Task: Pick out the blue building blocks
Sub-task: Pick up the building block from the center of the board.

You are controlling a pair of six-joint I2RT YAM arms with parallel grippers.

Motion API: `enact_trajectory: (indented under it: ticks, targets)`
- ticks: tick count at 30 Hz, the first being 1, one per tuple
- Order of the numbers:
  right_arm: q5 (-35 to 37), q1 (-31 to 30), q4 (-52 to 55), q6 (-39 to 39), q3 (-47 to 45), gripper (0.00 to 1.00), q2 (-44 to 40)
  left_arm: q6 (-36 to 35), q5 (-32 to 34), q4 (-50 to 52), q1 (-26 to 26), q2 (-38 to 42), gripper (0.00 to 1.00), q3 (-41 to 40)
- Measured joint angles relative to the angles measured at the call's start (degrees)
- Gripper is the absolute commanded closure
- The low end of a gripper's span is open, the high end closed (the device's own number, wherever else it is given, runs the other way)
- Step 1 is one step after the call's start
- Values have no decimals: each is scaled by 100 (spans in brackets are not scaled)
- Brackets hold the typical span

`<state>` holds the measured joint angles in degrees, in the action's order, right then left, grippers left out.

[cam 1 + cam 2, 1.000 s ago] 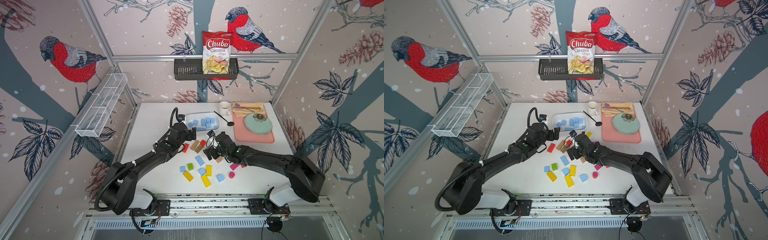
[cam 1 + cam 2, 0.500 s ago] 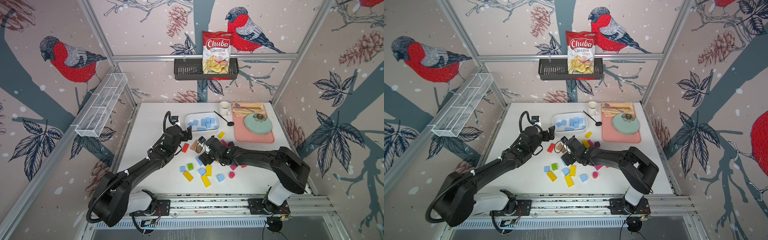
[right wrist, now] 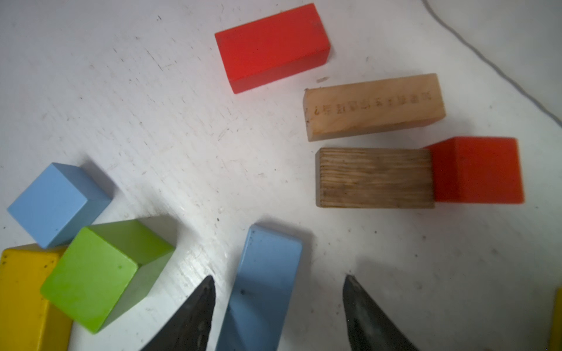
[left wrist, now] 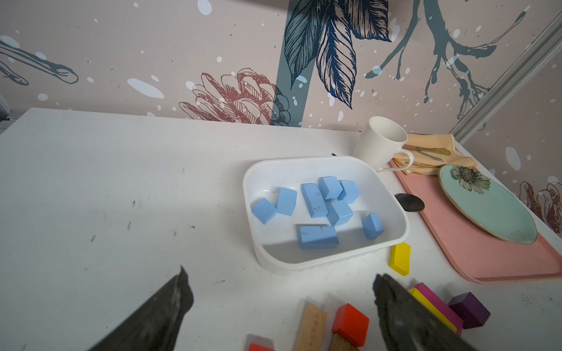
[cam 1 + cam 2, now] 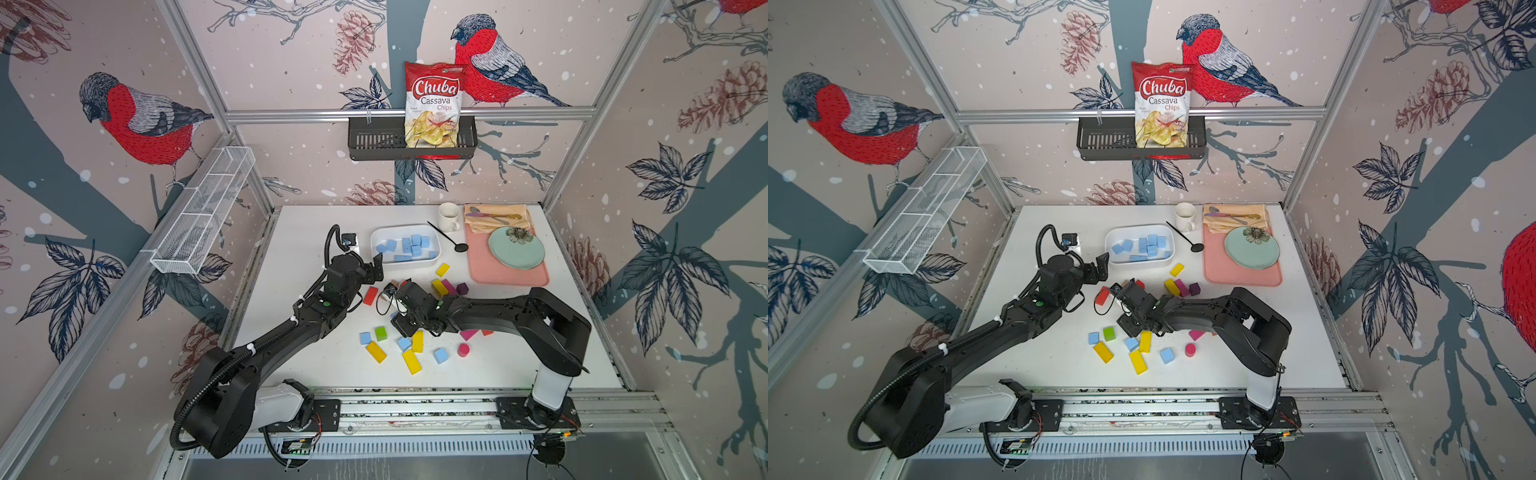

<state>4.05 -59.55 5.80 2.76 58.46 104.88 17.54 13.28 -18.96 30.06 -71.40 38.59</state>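
My right end effector is straddling a blue bar, spread, not pinching; my left end effector is hovering, spread.

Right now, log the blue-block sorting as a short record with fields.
white tray: holds eight blue blocks
left gripper: open, empty, near the tray
right gripper: open, jaws straddling a blue bar lying on the table
loose blue cubes: three visible in a top view, among other colours
not blue, near the bar: green cube, red block, tan blocks
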Motion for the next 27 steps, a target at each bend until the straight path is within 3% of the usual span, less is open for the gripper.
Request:
enact_trajectory:
  ticks: [7,17,27]
  targets:
    - [94,-13,85,-83,109,62,173,-2,-33,-2,0,-31,3,-11]
    - [201,-2,70,-184,107,83,164,0,-114,-4,0,-44,3,-15]
    - [216,85,85,-256,61,93,26,4,-120,-7,0,-31,3,-37]
